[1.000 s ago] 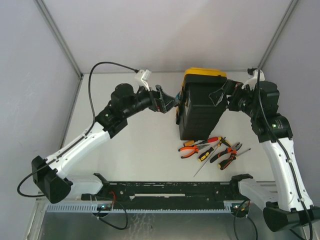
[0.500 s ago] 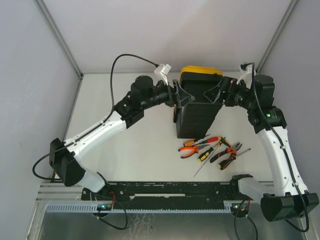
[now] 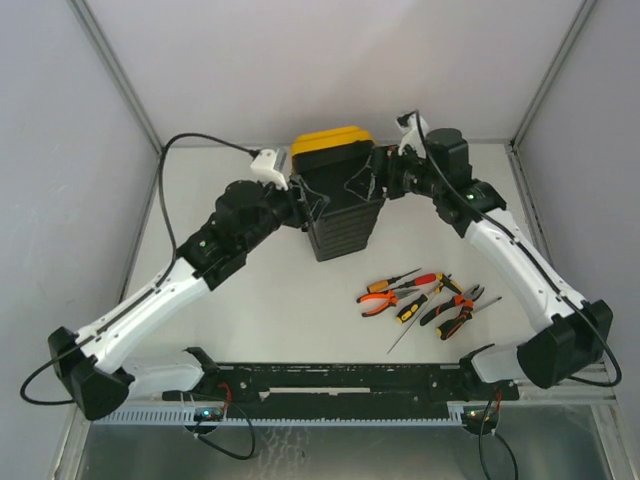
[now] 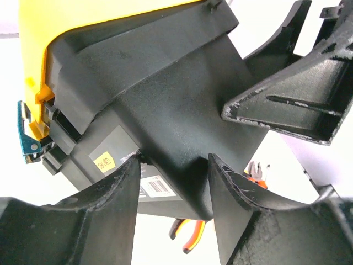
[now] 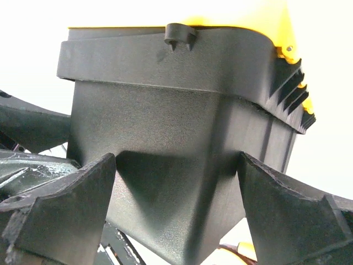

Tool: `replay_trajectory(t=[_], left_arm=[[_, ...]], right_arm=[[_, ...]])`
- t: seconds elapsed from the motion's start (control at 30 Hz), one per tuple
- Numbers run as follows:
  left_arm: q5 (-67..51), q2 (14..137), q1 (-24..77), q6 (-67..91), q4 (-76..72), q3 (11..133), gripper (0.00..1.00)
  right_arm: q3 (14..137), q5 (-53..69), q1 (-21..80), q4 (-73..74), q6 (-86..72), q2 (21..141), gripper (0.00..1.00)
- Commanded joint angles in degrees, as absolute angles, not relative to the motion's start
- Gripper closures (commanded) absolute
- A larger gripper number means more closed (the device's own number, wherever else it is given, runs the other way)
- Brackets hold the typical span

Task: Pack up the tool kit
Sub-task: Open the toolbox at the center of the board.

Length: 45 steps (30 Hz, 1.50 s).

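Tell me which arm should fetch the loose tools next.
Right, probably: the pliers and screwdrivers lie on its side, nearer the right claw than the left claw, which sits beyond the toolbox.

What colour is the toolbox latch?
Teal: the small latch on the black plastic toolbox, clearest in left wrist view.

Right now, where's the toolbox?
Top view: the toolbox is at the table's far middle, between the left pincer and right pincer, with the loose pliers and screwdrivers nearer, to its right.
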State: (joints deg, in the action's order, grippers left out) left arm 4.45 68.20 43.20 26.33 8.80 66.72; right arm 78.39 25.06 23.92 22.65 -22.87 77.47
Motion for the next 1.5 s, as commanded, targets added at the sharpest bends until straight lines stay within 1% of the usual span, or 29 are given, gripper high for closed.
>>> replay_trajectory(t=[0.0, 0.13, 0.23, 0.37, 0.47, 0.6, 0.67, 0.73, 0.9, 1.03, 1.27, 1.37, 1.47], left_arm=[[1.5, 65.3, 45.4, 24.3, 4.7, 58.5, 0.54], [1.6, 61.6, 46.7, 24.3, 1.7, 50.2, 0.60], [6.1, 59.3, 49.9, 22.6, 0.9, 44.4, 0.61], [10.5, 57.3, 52.6, 22.4, 0.4, 38.3, 0.64], [12.1, 56.8, 54.0, 22.6, -1.3, 35.4, 0.64], [12.1, 59.0, 57.4, 21.0, -3.6, 35.5, 0.64], [14.4, 60.8, 59.4, 20.6, -3.0, 36.5, 0.65], [15.2, 62.1, 61.0, 20.4, -3.2, 36.6, 0.65], [17.5, 63.8, 64.7, 21.2, -3.4, 35.5, 0.68], [20.6, 62.3, 68.3, 21.6, -3.5, 33.1, 0.68], [23.0, 60.2, 71.6, 23.9, -3.3, 28.9, 0.68], [23.7, 60.3, 72.5, 24.6, -3.0, 28.5, 0.68], [25.0, 60.3, 73.4, 25.3, -2.3, 28.4, 0.68]], right_arm=[[80.6, 36.7, 31.6, 19.2, -22.8, 82.1, 0.15], [78.9, 37.2, 35.3, 20.0, -18.2, 84.6, 0.16], [76.7, 36.1, 38.4, 21.4, -14.8, 86.2, 0.19], [68.2, 33.9, 41.3, 15.6, -15.7, 84.4, 0.22], [62.4, 31.9, 43.1, 14.0, -15.9, 81.6, 0.24], [54.0, 30.0, 43.0, 10.1, -17.6, 77.9, 0.26], [52.2, 29.3, 43.1, 9.6, -17.5, 76.7, 0.27], [51.6, 29.3, 43.3, 10.4, -17.1, 76.2, 0.30], [47.3, 29.9, 45.8, 7.4, -17.4, 74.0, 0.29], [43.9, 27.0, 49.3, 6.8, -18.1, 71.2, 0.29], [37.7, 23.2, 52.6, 3.0, -22.9, 65.8, 0.29], [36.2, 23.3, 53.4, 1.2, -25.0, 64.7, 0.29], [33.9, 20.7, 55.8, -1.2, -27.2, 63.7, 0.28]])
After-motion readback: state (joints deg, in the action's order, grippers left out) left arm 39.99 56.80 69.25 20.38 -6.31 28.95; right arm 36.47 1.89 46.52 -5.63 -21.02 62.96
